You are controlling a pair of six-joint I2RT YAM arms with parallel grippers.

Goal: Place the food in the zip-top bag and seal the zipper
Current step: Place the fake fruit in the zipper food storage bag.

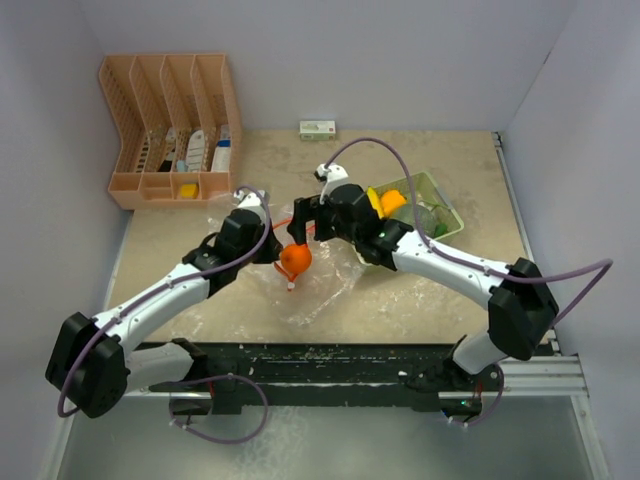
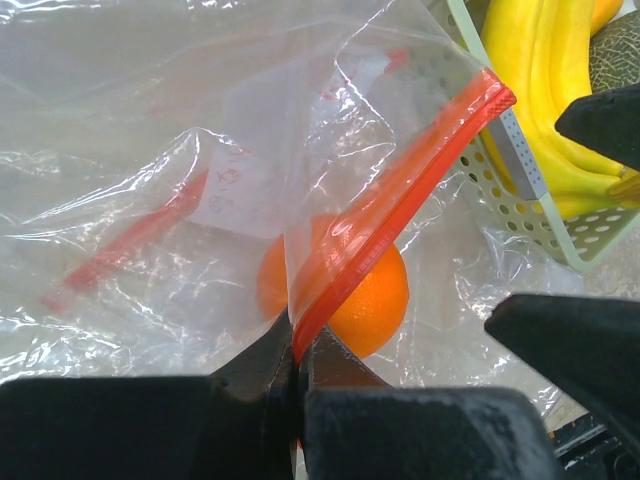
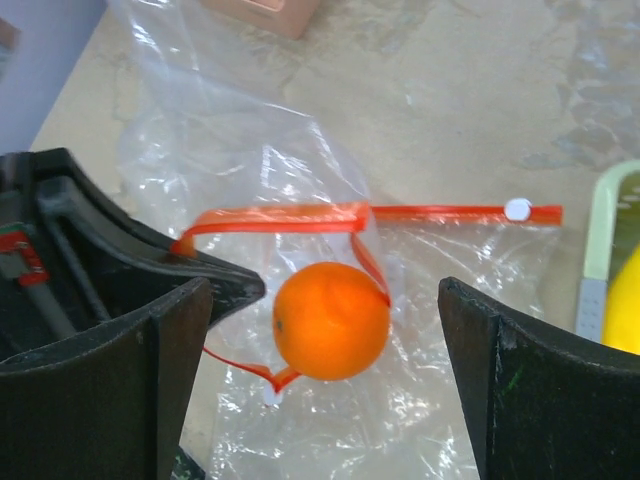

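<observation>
one bag [image 3: 460,250] holds one orange [image 3: 331,320]; one tray [image 2: 510,205] holds one banana bunch [image 2: 535,90].

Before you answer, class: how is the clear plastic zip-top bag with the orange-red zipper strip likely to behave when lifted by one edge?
Probably floppy: the clear plastic zip-top bag lies crumpled, and its orange-red zipper strip bends where the left pincer pinches it. Likely light, as one pinch lifts its edge. The round orange at its mouth may roll.

A round orange [image 3: 331,320] sits apparently inside the crumpled clear zip-top bag [image 3: 440,260], its red zipper [image 3: 450,212] open.
</observation>
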